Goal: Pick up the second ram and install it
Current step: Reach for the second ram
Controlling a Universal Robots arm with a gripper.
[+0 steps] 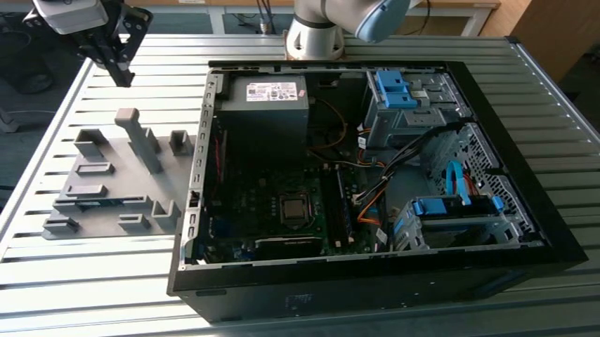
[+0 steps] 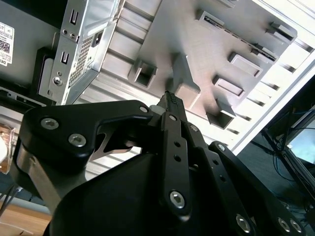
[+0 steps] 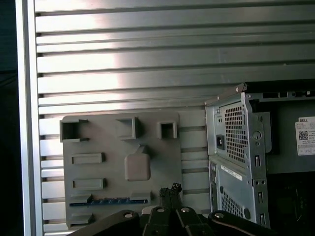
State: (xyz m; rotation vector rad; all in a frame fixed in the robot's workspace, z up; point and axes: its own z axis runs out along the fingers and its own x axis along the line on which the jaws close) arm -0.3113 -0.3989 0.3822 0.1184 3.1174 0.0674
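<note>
The slatted metal table [image 1: 525, 77] spreads under the tool on every side. On it, to one side of the arm, stands the open computer case [image 1: 553, 239], its metal corner [image 3: 236, 142] close beside the tool's line of sight. Below the tool lies the grey fixture plate [image 3: 108, 142] with its pockets and upright blocks, the tall block [image 1: 140, 140] rising highest.

The gripper [image 1: 122, 78] hangs well above the plate with its fingers brought together and nothing between them. In both wrist views the tips [image 3: 170, 191] meet in a single point [image 2: 170, 98].

The second ram [image 3: 109, 201] sits in a long slot of the plate, below the tool and a little off to one side of the tips, well apart from them and untouched. In the exterior view it shows as a thin dark line [image 1: 98, 203] in the part of the plate farthest from the arm's base.

It reads as a narrow dark strip seen edge-on, with small blue marks along its length. Its faces and any label cannot be made out.

By my judgement it is light and stiff but delicate — thin board, exposed chips, a contact edge that should not be scraped. The sound hold is across the two flat faces near mid-length, on the upper edge that stands out of the slot, with modest pressure, since the smooth faces may slip.
</note>
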